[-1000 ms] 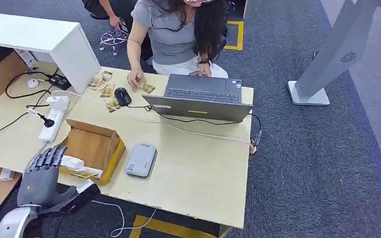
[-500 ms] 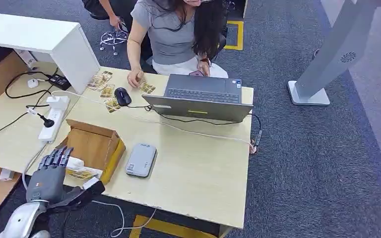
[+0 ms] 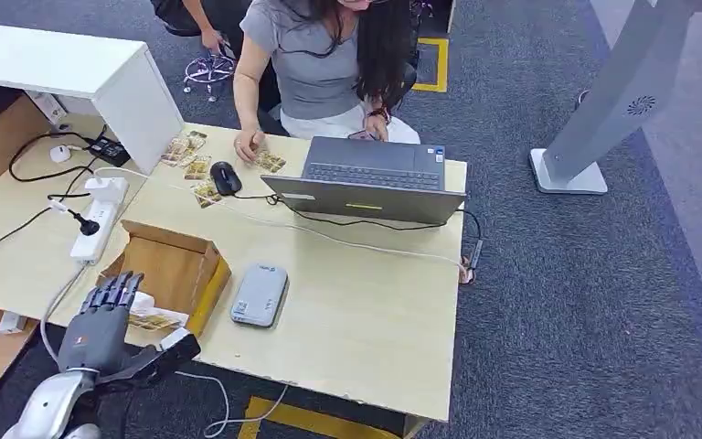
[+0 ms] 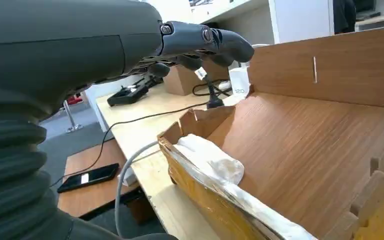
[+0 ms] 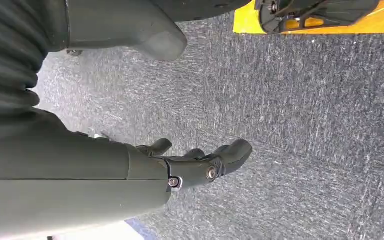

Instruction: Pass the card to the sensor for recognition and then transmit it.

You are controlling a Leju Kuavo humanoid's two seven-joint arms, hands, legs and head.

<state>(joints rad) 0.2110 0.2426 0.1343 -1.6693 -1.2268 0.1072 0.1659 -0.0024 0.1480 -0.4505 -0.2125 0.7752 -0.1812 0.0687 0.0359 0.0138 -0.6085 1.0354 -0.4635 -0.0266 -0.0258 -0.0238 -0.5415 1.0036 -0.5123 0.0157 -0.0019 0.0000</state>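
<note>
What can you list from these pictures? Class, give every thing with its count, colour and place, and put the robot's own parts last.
Table: one, pale wood, centre.
Cardboard box: one, brown, open, near-left table corner.
Wrapping in box: one piece, white, at the box's near edge.
Sensor: one, grey, flat, just right of the box.
Laptop: one, grey, far side, in front of the person.
Mouse: one, black, left of the laptop.
Loose cards: several, yellowish, far-left table edge.
Power strip: one, white, on the left desk.
Phone: one, black, on a low surface.
Left hand: grey, fingers apart, holding nothing, at the box's near-left corner.
Right hand: dark, holding nothing, hanging over grey carpet.
</note>
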